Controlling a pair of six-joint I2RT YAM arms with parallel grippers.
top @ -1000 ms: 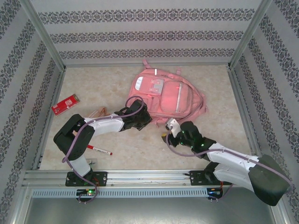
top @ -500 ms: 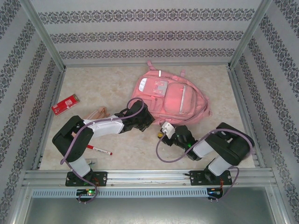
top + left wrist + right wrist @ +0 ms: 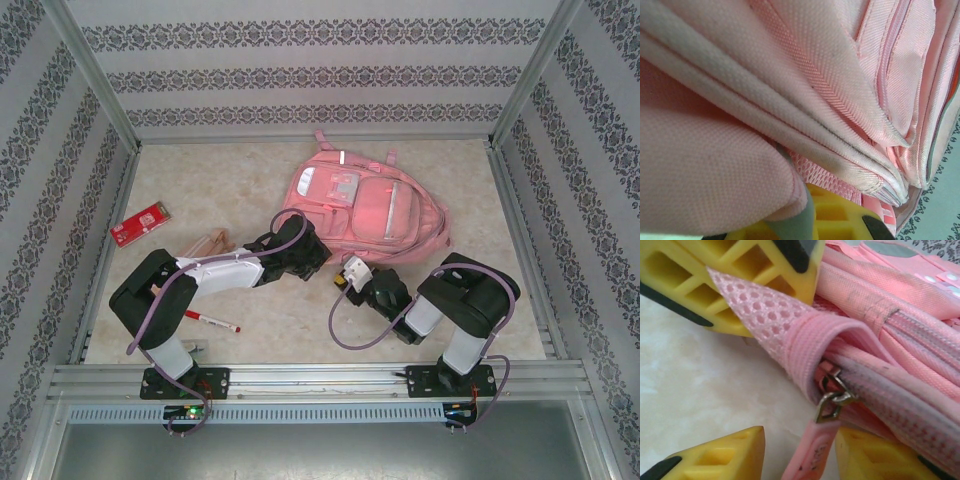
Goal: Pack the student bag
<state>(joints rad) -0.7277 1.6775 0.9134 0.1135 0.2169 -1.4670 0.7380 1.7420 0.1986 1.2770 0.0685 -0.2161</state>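
The student bag (image 3: 372, 205), a pink fabric backpack, lies flat in the middle of the table. My left gripper (image 3: 309, 257) is shut on its near-left corner; in the left wrist view pink fabric (image 3: 740, 165) is pinched against the yellow finger (image 3: 840, 215). My right gripper (image 3: 345, 280) sits just right of that corner, jaws open. In the right wrist view a pink zipper pull (image 3: 810, 450) hangs from its metal slider (image 3: 832, 402) between my two yellow fingertips (image 3: 720, 455), with a gap on the left side. The left gripper's finger (image 3: 740, 280) holds the mesh corner above.
A red card (image 3: 139, 222) lies at the far left, wooden sticks (image 3: 206, 243) beside the left arm, and a red pen (image 3: 212, 321) near the left base. Metal frame rails (image 3: 300, 380) border the table on all sides.
The right arm has folded in and its gripper has slid left to the bag's near corner, its jaws narrowing. The bag shifted slightly right. The left gripper kept its hold.
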